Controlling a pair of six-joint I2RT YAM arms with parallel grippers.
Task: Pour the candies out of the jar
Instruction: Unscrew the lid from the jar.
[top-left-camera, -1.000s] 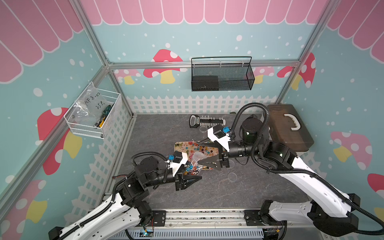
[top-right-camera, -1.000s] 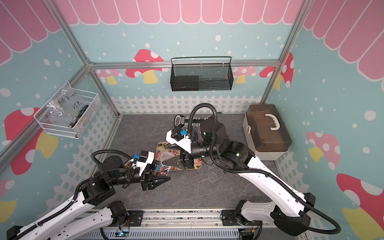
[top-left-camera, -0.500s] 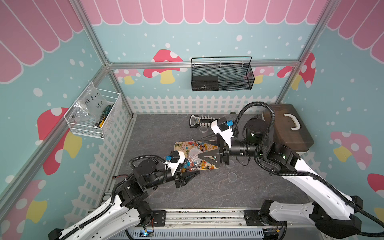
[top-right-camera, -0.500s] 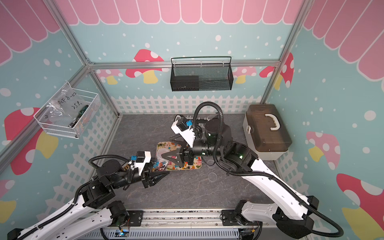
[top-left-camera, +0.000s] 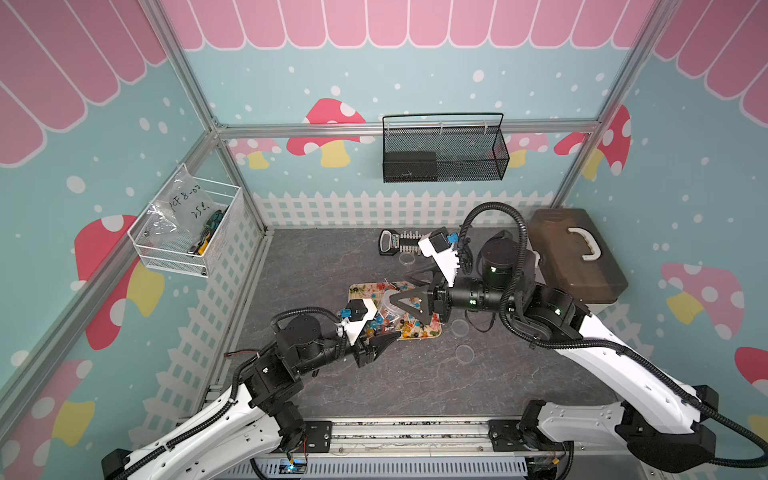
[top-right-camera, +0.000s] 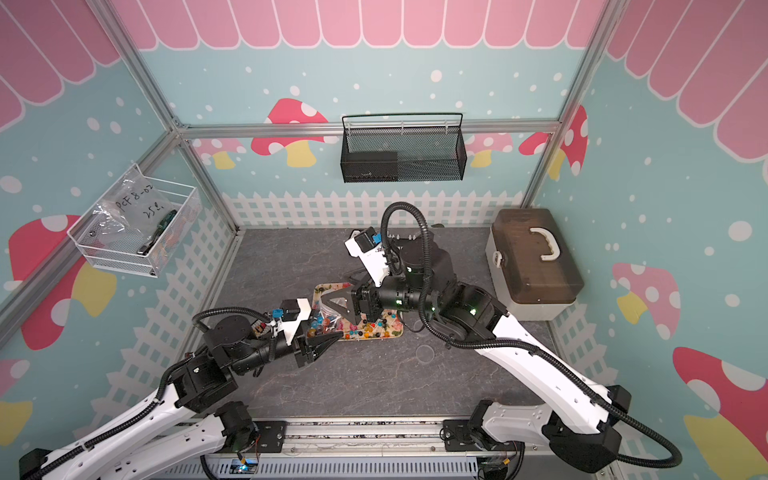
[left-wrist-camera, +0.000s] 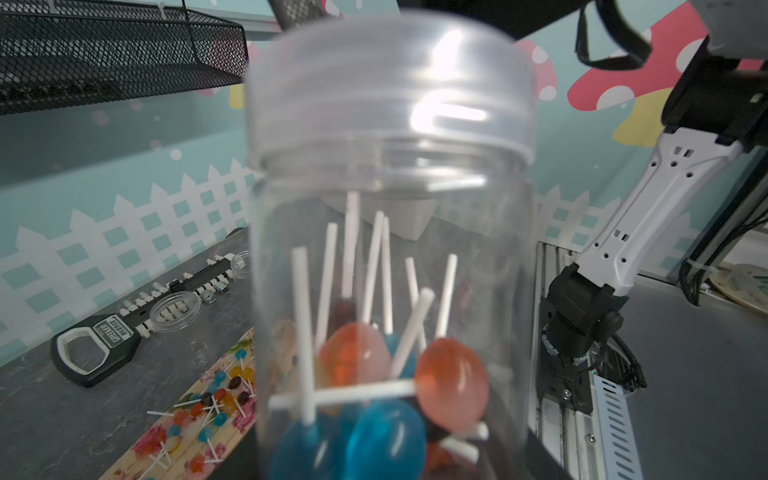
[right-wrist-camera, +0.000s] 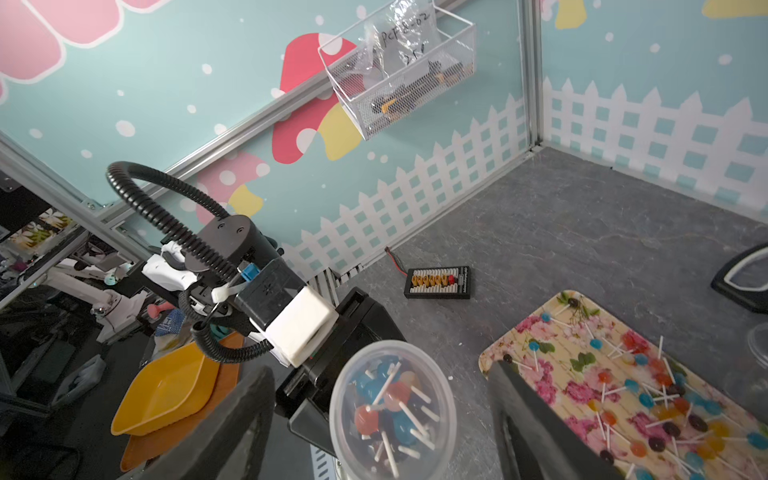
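Left jaws pinch the clear jar (left-wrist-camera: 390, 216), lid (left-wrist-camera: 386, 83) on, candies (left-wrist-camera: 451, 382) inside, over the left end of the flowered tray (right-wrist-camera: 484, 361). Right jaws stand spread either side of its lid, not touching. More candies lie scattered across the tray.

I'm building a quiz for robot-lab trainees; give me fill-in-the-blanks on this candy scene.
The jar in the left pincer wears a clear ___. The right pincer stands ___ around that top, not touching. Loose candies lie on the flowered ___.
Missing: lid; open; tray.
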